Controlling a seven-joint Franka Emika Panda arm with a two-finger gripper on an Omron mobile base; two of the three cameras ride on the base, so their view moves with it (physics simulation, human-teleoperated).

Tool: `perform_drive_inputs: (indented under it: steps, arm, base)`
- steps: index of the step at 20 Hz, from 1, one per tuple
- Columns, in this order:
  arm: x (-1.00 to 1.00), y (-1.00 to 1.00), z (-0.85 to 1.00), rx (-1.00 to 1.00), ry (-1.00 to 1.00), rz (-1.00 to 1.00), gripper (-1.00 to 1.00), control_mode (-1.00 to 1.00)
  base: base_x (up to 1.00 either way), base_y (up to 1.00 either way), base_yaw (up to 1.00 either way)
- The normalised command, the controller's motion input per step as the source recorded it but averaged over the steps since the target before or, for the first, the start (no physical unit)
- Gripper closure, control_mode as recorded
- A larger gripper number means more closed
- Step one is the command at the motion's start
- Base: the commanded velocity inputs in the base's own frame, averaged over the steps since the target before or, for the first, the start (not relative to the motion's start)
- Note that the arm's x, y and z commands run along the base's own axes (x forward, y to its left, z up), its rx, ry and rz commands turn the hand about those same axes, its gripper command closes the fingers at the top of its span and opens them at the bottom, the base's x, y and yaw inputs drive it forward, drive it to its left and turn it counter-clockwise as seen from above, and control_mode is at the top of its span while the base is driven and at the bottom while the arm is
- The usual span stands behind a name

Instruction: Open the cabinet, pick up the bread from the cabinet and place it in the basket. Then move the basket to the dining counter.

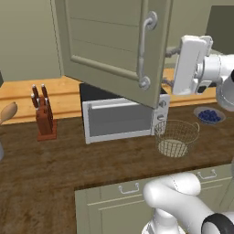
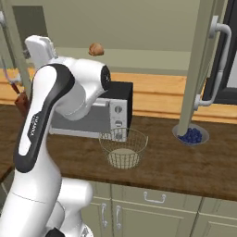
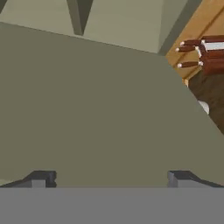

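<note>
Bread point(image 2: 96, 49) sits high inside the cabinet, seen in the right base view just above the arm's shoulder, well above the worktop point(image 1: 45, 169). Cabinet door point(image 1: 109, 41) is swung open, its silver handle point(image 1: 145, 50) facing the left base camera. Gripper point(image 3: 109, 178) is raised at door height just right of the door's free edge; hand view shows both fingertips point(image 3: 41, 178) spread wide with nothing between them, looking at a flat sage panel at close range, knife block point(image 3: 210, 54) off to one side. Basket point(image 1: 176, 137) stands on the worktop right beside the toaster oven point(image 1: 121, 116), well below the bread; the blue-filled bowl point(image 2: 191, 135) sits further along. My read: pushing the door further open is the step in hand, reach for the bread comes next. The hand isn't pointed at the bread yet, so it needs to turn toward the opening and clear the door edge first. Keep the fingers wide until they straddle the roll, then close across its narrow side. It's small and round, so an off-centre pinch would likely squirt it deeper onto the shelf. Come out along the entry line, then drop straight over the basket's middle.
</note>
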Motion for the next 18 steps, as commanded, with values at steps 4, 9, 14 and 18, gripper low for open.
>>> perform_drive_inputs:
  steps: [4,9,14,18]
  arm:
    - [-0.25,1.00,-0.28,-0.09,0.02,0.37,-1.00,-1.00]
    - [0.01,1.00,-0.35,-0.13,0.04,0.21,-1.00,-1.00]
    - [0.17,0.85,-0.32,-0.02,0.14,0.02,-1.00,-1.00]
    - [0.01,-0.45,-0.05,-0.01,-0.03,-0.05,-1.00,-1.00]
  base:
    - [0.00,0.00,0.00]
    - [0.00,0.00,0.00]
    - [0.00,0.00,0.00]
    - [0.00,0.00,0.00]
